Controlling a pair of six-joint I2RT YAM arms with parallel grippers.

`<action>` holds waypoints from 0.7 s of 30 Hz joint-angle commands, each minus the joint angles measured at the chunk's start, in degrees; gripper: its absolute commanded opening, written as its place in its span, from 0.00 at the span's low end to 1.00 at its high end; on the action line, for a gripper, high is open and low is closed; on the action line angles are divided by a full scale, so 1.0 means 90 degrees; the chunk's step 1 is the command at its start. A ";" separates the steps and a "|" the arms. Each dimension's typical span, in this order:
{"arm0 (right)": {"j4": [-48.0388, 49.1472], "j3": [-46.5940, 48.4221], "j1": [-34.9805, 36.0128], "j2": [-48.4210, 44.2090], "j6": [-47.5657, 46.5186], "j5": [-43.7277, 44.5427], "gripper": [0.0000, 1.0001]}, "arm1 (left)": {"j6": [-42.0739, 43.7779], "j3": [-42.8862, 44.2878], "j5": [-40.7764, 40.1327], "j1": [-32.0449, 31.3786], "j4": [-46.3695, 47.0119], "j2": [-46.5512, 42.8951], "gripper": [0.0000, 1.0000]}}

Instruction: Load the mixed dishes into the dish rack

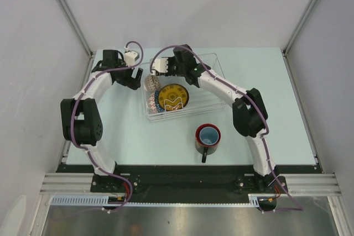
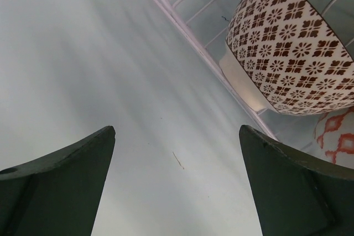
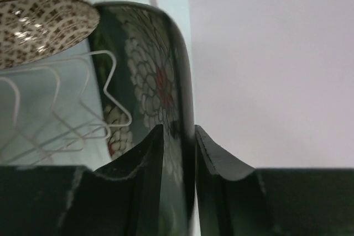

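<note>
You're seating the plate [image 1: 173,96] in the rack [image 1: 209,61], right gripper [image 3: 178,130] narrow astride its rim (grip can't be told), left gripper [image 2: 177,131] wide and empty at the rack's 9 o'clock; next, probably lift clear and fetch the mug [image 1: 208,135] at 5 o'clock.

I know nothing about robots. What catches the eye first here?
A dark plate with a yellow centre stands tilted in the clear dish rack, the right gripper straddling its rim and a patterned bowl beside it. Below it in the overhead view, a red mug with a light-blue inside sits alone on the table, outside the rack.
</note>
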 commanded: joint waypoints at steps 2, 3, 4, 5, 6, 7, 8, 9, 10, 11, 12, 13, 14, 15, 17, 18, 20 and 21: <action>0.1247 -0.0158 0.0234 0.0067 -0.0396 0.0396 0.35 | 0.0046 -0.0091 -0.0062 -0.0004 0.0227 -0.0317 1.00; 0.1459 -0.0197 0.0263 0.0086 -0.0416 0.0532 0.37 | 0.0046 -0.0100 -0.0052 -0.0004 0.0227 -0.0336 1.00; 0.1665 -0.0236 0.0292 0.0106 -0.0406 0.0543 0.38 | 0.0046 -0.0139 -0.0052 0.0006 0.0227 -0.0375 1.00; 0.1705 -0.0256 0.0331 0.0126 -0.0387 0.0543 0.39 | 0.0056 -0.0169 -0.0052 0.0006 0.0237 -0.0395 1.00; 0.1754 -0.0256 0.0341 0.0126 -0.0348 0.0543 0.40 | 0.0075 -0.0208 -0.0042 -0.0004 0.0266 -0.0424 1.00; 0.1842 -0.0256 0.0361 0.0135 -0.0338 0.0707 0.40 | 0.0085 -0.0285 -0.0042 -0.0004 0.0285 -0.0472 1.00; 0.1881 -0.0256 0.0380 0.0126 -0.0338 0.0728 0.40 | 0.0114 -0.0325 -0.0042 -0.0004 0.0295 -0.0492 1.00; 0.1901 -0.0246 0.0390 0.0116 -0.0309 0.0767 0.40 | 0.0134 -0.0364 -0.0071 -0.0004 0.0324 -0.0512 1.00; 0.1959 -0.0256 0.0400 0.0106 -0.0309 0.0767 0.40 | 0.0153 -0.0422 -0.0062 0.0006 0.0334 -0.0531 1.00; 0.1989 -0.0275 0.0390 0.0058 -0.0289 0.0777 0.40 | 0.0173 -0.0452 -0.0081 -0.0004 0.0363 -0.0551 1.00; 0.1999 -0.0285 0.0400 0.0019 -0.0241 0.0777 0.40 | 0.0192 -0.0481 -0.0091 -0.0004 0.0383 -0.0561 1.00; 0.1999 -0.0295 0.0410 -0.0011 -0.0231 0.0787 0.40 | 0.0202 -0.0510 -0.0101 -0.0004 0.0383 -0.0561 1.00; 0.1989 -0.0314 0.0410 -0.0059 -0.0240 0.0797 0.40 | 0.0193 -0.0520 -0.0091 -0.0004 0.0393 -0.0570 0.99; 0.1979 -0.0334 0.0429 -0.0176 -0.0240 0.0893 0.41 | 0.0183 -0.0530 -0.0091 -0.0004 0.0422 -0.0571 1.00; 0.1950 -0.0412 0.0420 -0.0332 -0.0192 0.1040 0.42 | 0.0144 -0.0540 -0.0023 -0.0004 0.0432 -0.0571 1.00; 0.1988 -0.0461 0.0400 -0.0507 -0.0162 0.1244 0.43 | 0.0115 -0.0530 -0.0003 -0.0014 0.0432 -0.0551 1.00; 0.2203 -0.0714 0.0371 -0.0791 0.0139 0.1556 0.50 | 0.0085 -0.0520 0.0017 -0.0043 0.0432 -0.0532 1.00; 0.2242 -0.0812 0.0351 -0.1131 0.0324 0.1665 0.53 | 0.0076 -0.0511 0.0017 -0.0053 0.0413 -0.0532 1.00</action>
